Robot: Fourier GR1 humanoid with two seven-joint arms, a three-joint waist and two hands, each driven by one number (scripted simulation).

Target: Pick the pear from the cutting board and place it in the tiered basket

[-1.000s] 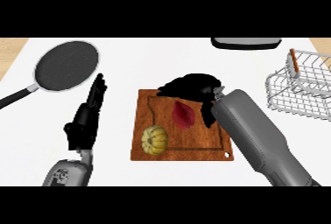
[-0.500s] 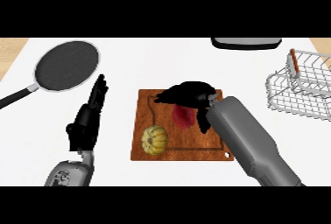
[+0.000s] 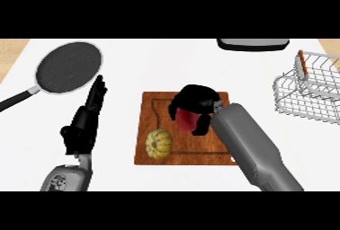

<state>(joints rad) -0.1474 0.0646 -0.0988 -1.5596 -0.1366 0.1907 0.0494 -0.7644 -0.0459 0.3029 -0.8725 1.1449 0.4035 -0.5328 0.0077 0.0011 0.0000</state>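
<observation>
The black right hand (image 3: 196,99) curls its fingers round the dark red pear (image 3: 185,119) over the brown wooden cutting board (image 3: 150,102), while the white wire tiered basket (image 3: 312,97) lies well apart to its right.

The dark red pear (image 3: 184,118), half hidden by the right hand (image 3: 196,99) curled round it, is at the far middle of the brown wooden board (image 3: 192,155), well apart from the grey wire basket (image 3: 287,92) at the right.
</observation>
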